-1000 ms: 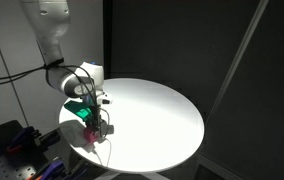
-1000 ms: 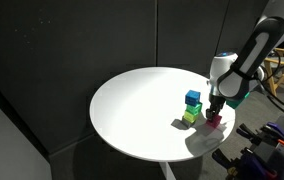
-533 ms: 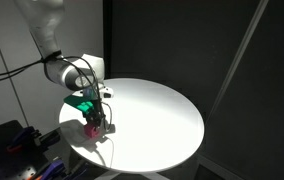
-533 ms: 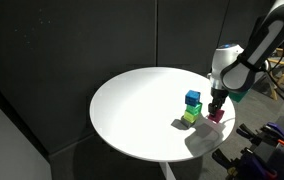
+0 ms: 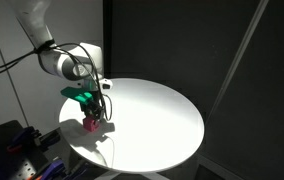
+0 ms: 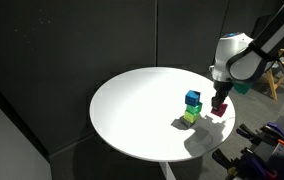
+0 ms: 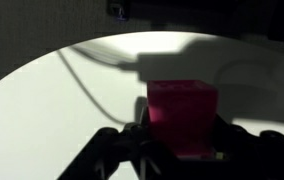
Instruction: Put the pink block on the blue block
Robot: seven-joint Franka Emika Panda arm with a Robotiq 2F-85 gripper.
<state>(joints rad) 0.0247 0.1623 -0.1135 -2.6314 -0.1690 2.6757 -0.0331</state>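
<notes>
My gripper (image 6: 219, 106) is shut on the pink block (image 6: 219, 107) and holds it just above the round white table (image 6: 132, 110), near its rim. The blue block (image 6: 192, 98) tops a small stack, with a green cube (image 6: 193, 109) and a yellow-green cube (image 6: 188, 118) under it, a short way beside the gripper. In the wrist view the pink block (image 7: 180, 115) fills the space between the dark fingers of the gripper (image 7: 180, 140). From the opposite side the gripper (image 5: 93, 122) hangs with the pink block (image 5: 92, 124) over the table's edge zone; the stack is hidden there.
The shadow of the arm's cable (image 7: 87, 85) lies curved across the white tabletop (image 5: 162, 115). Dark curtains surround the table. Cluttered equipment (image 6: 267, 150) stands beyond the table's rim close to the arm.
The gripper has risen with the pink block, lifting it off the tabletop. The stack with the blue block has not moved.
</notes>
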